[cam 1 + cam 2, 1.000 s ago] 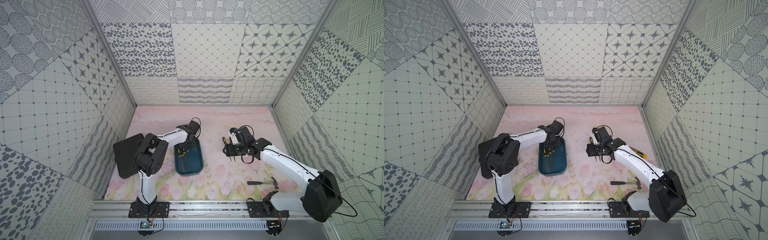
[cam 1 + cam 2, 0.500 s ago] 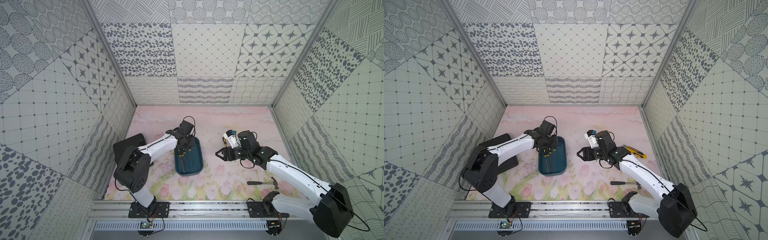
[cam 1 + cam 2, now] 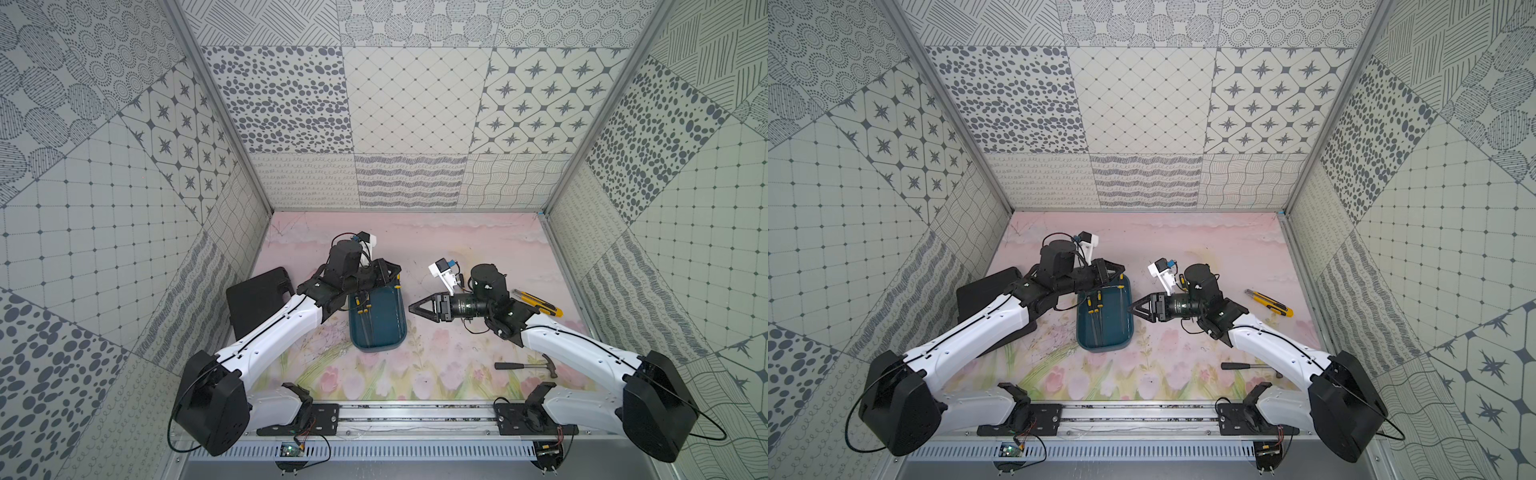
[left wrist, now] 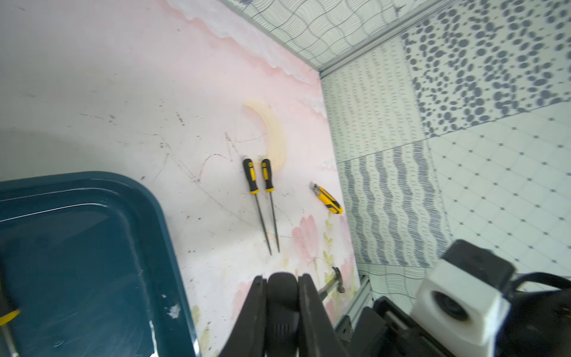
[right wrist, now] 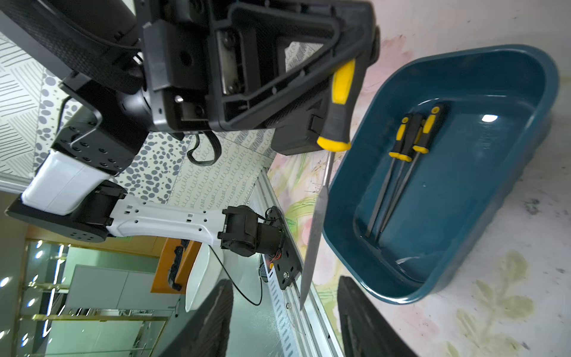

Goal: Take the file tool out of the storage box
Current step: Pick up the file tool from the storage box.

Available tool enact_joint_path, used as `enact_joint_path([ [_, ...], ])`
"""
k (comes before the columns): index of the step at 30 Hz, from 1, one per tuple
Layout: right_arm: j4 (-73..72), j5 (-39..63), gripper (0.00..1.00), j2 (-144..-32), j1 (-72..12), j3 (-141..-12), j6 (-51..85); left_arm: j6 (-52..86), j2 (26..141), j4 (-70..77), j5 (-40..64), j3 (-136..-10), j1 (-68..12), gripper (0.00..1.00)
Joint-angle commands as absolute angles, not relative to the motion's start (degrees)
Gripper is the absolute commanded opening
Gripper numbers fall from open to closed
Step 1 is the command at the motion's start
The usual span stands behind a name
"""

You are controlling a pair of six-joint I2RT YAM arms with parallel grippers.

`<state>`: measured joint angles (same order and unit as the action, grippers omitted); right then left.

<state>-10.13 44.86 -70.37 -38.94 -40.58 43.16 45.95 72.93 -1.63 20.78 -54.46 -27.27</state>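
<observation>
No text, brand or number can be read in any view. A small label is seen on the right arm's wrist motor, too small to be read.

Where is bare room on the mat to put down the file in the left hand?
Bare mat lies behind the dark teal plastic tray, up to the back wall, and in front, between tray, metal rail and black-handled hammer. Crowded: between tray and yellow utility knife, where two yellow-and-black files lie and the open right hand hovers.
</observation>
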Motion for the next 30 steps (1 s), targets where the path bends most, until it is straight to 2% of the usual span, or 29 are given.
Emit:
enact_joint_path([
  [1, -18.2, 47.1, 0.58, -71.1, -39.6, -39.9, 46.2, 53.5, 70.8, 14.3, 33.0, -53.7, -27.0, 0.07],
  [7, -23.4, 49.9, 0.52, -71.1, -39.9, -39.4, 49.7, 56.0, 70.1, 18.8, 35.3, -53.1, -26.7, 0.07],
  [14, -27.1, 51.8, 0.33, -70.4, -39.8, -38.6, 52.4, 56.9, 70.1, 22.6, 36.4, -51.5, -25.7, 0.07],
  [27, -28.8, 53.2, 0.16, -69.9, -39.8, -38.7, 54.0, 56.3, 68.9, 23.3, 37.6, -50.2, -22.9, 0.07],
  [30, -28.8, 53.2, 0.1, -69.9, -39.8, -38.9, 54.1, 56.3, 69.0, 23.2, 37.8, -50.3, -22.6, 0.1],
])
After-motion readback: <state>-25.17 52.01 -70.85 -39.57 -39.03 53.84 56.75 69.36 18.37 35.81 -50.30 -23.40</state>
